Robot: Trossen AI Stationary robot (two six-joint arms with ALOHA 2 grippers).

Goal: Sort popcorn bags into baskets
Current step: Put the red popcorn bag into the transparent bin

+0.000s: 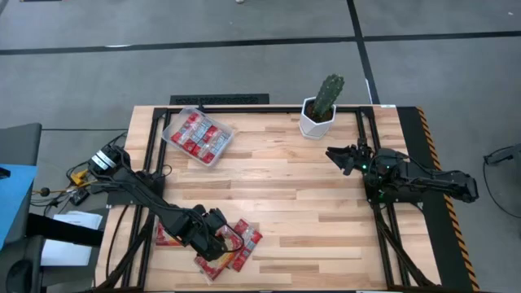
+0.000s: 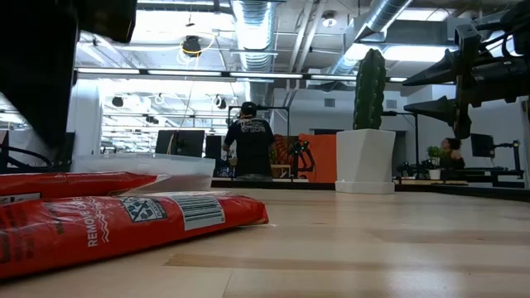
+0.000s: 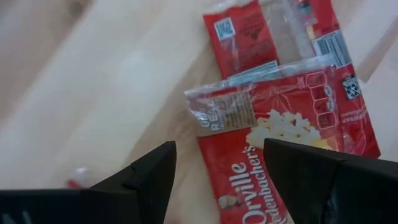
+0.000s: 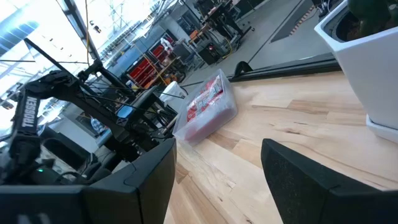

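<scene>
Several red popcorn bags (image 1: 246, 238) lie flat in a loose heap near the table's near left corner; the low view shows two of these bags (image 2: 124, 219) close up. My left gripper (image 1: 218, 241) stands open just above the heap, pointing steeply down. In the left wrist view its fingers straddle the corner of a picture-front bag (image 3: 280, 130), which overlaps another bag (image 3: 245, 37). The clear basket (image 1: 173, 124) at the far left holds several bags. My right gripper (image 1: 335, 155) waits open at the right side, level above the table.
A white faceted pot with a cactus (image 1: 320, 114) stands at the far edge, right of the middle. The table's middle (image 1: 285, 195) is bare wood. In the low view, people stand in the room beyond the table.
</scene>
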